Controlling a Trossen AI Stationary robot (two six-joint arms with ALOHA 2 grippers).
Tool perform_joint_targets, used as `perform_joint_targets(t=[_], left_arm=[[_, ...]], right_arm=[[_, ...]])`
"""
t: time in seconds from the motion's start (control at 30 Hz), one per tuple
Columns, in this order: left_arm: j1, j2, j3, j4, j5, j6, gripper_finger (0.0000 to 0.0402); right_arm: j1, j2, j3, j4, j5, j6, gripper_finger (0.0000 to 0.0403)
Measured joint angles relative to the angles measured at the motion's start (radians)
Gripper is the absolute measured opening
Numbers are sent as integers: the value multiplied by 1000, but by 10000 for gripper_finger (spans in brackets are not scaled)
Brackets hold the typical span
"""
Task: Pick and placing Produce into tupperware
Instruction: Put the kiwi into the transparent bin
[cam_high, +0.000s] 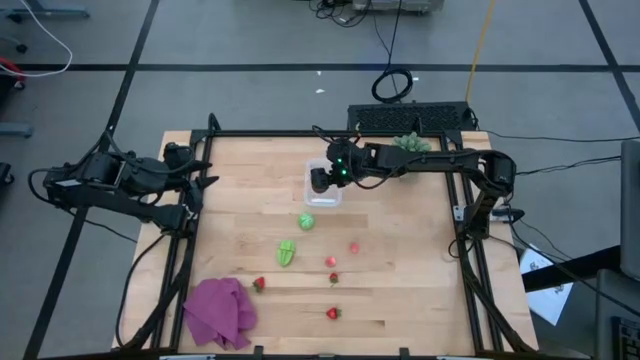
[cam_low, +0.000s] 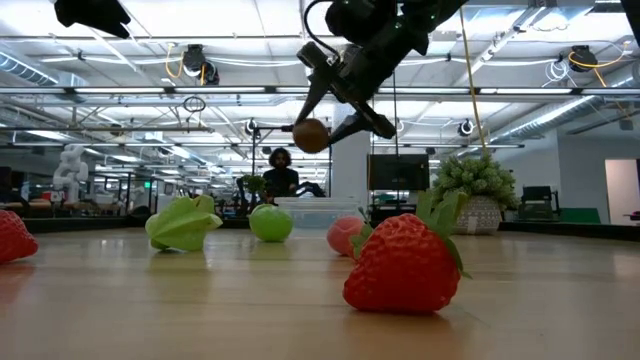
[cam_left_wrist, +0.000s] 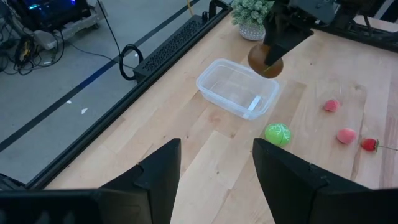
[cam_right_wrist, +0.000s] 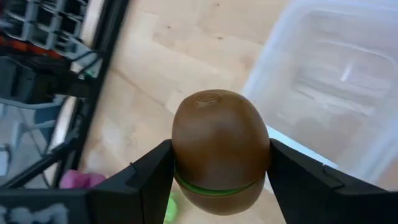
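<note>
My right gripper (cam_high: 320, 180) reaches from the table's right and is shut on the brown kiwi (cam_low: 311, 135), held in the air at the edge of the clear tupperware (cam_high: 326, 190). The tupperware's base rests on the table. A round green piece (cam_high: 307, 221) and a leafy light green piece (cam_high: 286, 253) lie on the wood nearer the front. Several red strawberries (cam_high: 331, 262) are scattered beyond them toward the near edge. My left gripper (cam_left_wrist: 216, 180) is open and waits near the table's left edge, touching nothing. My right gripper pinches the kiwi across its two opposite sides (cam_right_wrist: 186, 155) between both fingers (cam_right_wrist: 152, 177). The fingers slant downward, coming from the table's right. The kiwi is lifted clear of the table, one rounded end sticking out past the fingertips.
A purple cloth (cam_high: 220, 312) lies at the near left corner. A spiky pale-green plant (cam_high: 412, 143) in a pot stands at the far edge behind the right arm. Bare wood stretches across the table's right half. A person (cam_low: 280, 172) sits far behind in the room.
</note>
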Motion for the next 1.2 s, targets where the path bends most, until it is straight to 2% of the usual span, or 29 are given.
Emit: perform_joint_targets(t=[1.2], left_arm=[[0,0,0,0,0,0,205]], right_arm=[[-41,97,-1,-27,6,-70,225]])
